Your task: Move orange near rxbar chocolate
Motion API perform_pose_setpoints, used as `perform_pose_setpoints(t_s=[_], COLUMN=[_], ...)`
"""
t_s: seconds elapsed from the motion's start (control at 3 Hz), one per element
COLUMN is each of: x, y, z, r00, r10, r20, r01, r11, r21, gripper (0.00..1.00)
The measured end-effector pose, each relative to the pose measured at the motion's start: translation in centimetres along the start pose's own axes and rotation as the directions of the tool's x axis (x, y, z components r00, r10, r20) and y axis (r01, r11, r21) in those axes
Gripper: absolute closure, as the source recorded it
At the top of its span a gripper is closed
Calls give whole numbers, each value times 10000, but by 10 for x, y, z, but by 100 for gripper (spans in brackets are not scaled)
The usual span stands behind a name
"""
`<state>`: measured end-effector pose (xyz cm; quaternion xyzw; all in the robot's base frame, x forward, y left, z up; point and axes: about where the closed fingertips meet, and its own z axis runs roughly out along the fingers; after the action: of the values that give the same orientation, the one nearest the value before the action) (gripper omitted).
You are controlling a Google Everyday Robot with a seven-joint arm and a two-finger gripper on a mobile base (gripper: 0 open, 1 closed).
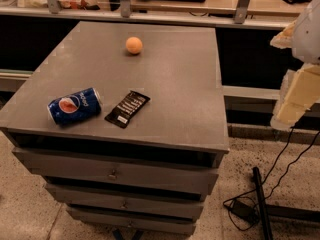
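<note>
You have the snack bar [127,108] lying flat on the grey cabinet [180,84], near its front edge. The bar is a black wrapper with white lettering, turned on a diagonal, with its white label patch at the end nearest the front. Take that bar as your reference for everything else. The orange [134,45] sits well behind the bar, toward the back of the cabinet top and almost straight beyond it. It is on its own, with bare grey surface between the two and nothing touching it. Just to the left of the bar, close but apart from it, a blue soda can [75,105] lies on its side with its silver end pointing toward the bar. The gripper [294,101] is far off to the right of the bar, past the cabinet's right edge and out over the floor. It shows as pale cream blocks hanging below a white part of the arm at the edge of the view. It holds nothing you can see, and you cannot tell whether it is spread or pressed together. Below the bar, the cabinet front carries a stack of drawers [115,174]. Down to the bar's right, black cables [280,184] trail across the speckled floor.
</note>
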<state>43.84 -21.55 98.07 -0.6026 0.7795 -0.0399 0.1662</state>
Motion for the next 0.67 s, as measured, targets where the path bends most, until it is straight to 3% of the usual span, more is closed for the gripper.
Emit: perform_pose_setpoints(t_s=[0.33,0.67], x=[0,-33], y=[0,-38], z=[0,6], r00=[10000,9850], r10=[0,1086], r20=[1,1340], r01=[0,-1142], r11=[10000,9929], r21=[2,342], gripper=[0,0])
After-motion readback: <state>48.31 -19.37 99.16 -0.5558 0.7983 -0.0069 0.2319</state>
